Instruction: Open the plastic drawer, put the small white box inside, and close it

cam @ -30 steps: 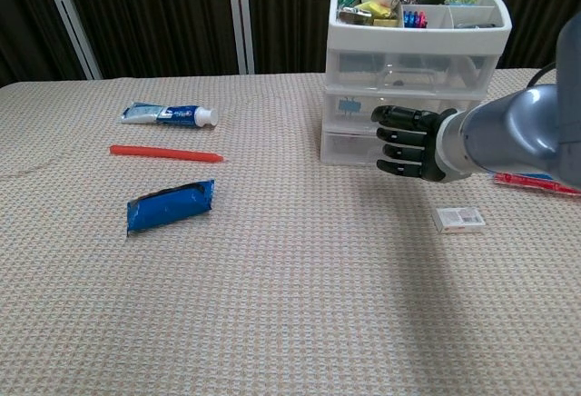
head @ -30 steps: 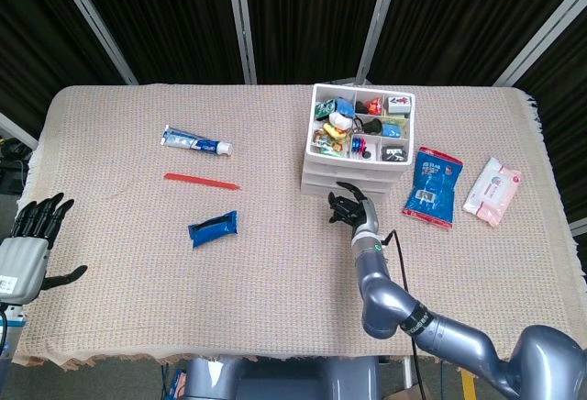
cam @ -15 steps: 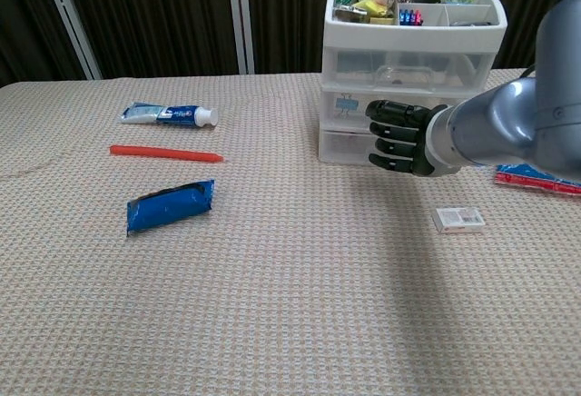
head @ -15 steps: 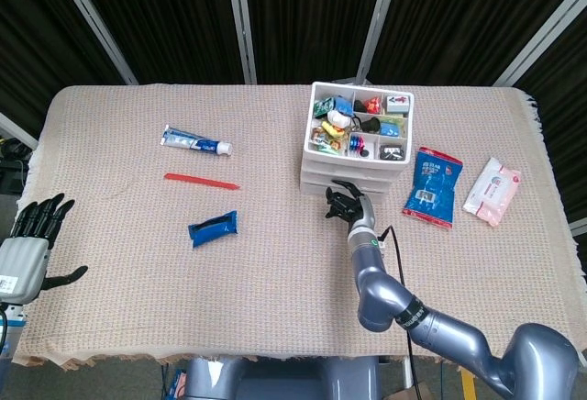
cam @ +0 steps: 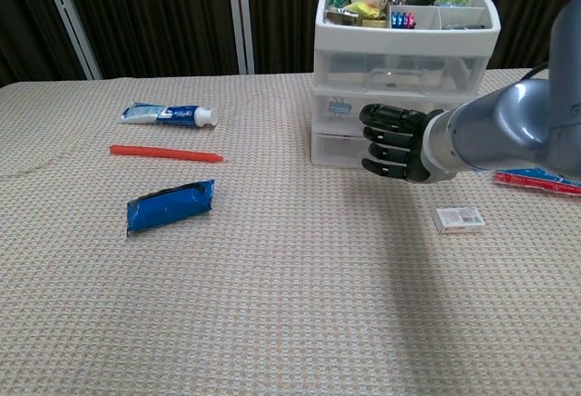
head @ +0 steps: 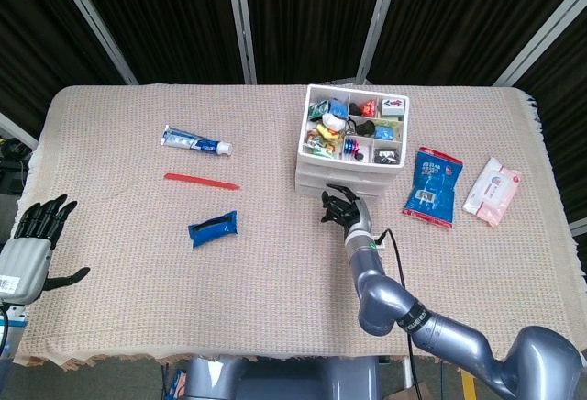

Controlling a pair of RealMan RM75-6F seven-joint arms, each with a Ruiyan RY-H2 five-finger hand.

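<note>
My right hand (cam: 392, 142) at the plastic drawer (cam: 399, 105) front
Fingers curled, gripping nothing (apparently); small white box (cam: 458, 220) lies lower right of it.

Right hand (cam: 392, 142) pushed drawer unit (cam: 404, 60) leftward

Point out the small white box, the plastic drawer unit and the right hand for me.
small white box (cam: 458, 220), chest view, middle of its top face.
plastic drawer unit (cam: 399, 69), chest view, front of the upper drawer.
right hand (cam: 392, 142), chest view, on its dark fingers.
</note>
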